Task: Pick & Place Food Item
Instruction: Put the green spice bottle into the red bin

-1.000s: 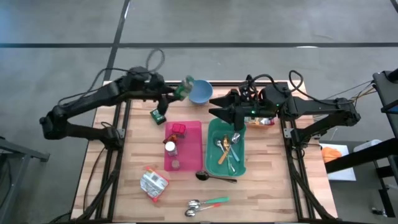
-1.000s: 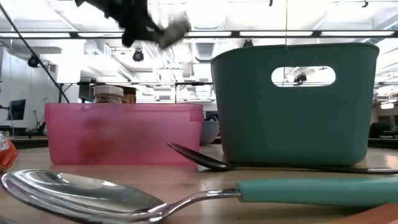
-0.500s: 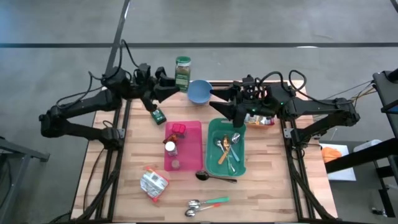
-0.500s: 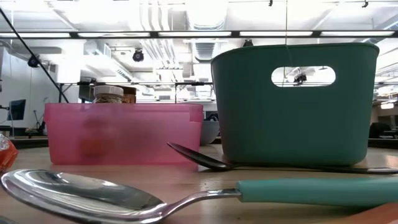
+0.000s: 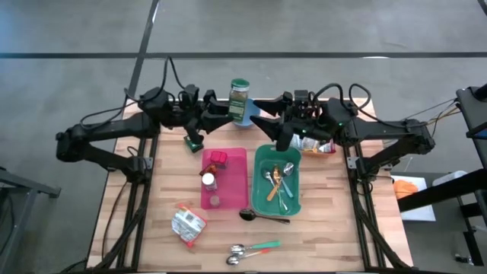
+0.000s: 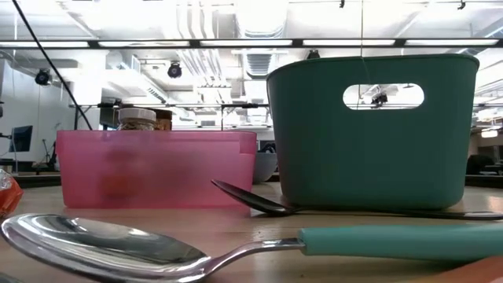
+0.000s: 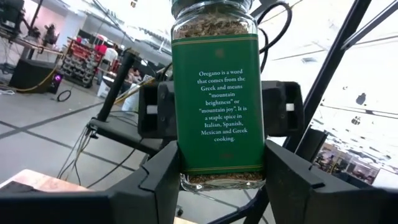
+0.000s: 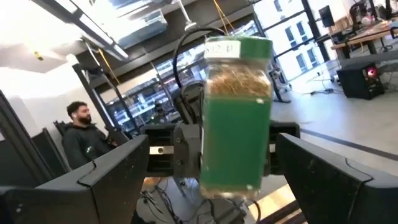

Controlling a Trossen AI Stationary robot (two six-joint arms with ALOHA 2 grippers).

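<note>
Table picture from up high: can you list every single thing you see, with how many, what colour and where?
Oregano jar: one, green label, held up between both grippers at the far edge.
Bowl: one, blue, under the jar.
Pink bin: one, table middle, holding a red item and a small jar.
Green bin: one, right of pink, holding cutlery.
Dark spoon: one, in front of the bins.
Spoons: two, one teal-handled and one orange-red-handled, near edge.
Foil packet: one, silver, near left.
Left gripper: shut on the jar.
Right gripper: open, facing it.

Readable text — one label only
The green label (image 7: 217, 102) on the oregano jar (image 7: 216, 93) is reading: "Oregano is a word that comes from the Greek and means 'mountain brightness' or 'mountain joy'. It is a staple spice in Italian, Spanish, Mexican and Greek cooking."
</note>
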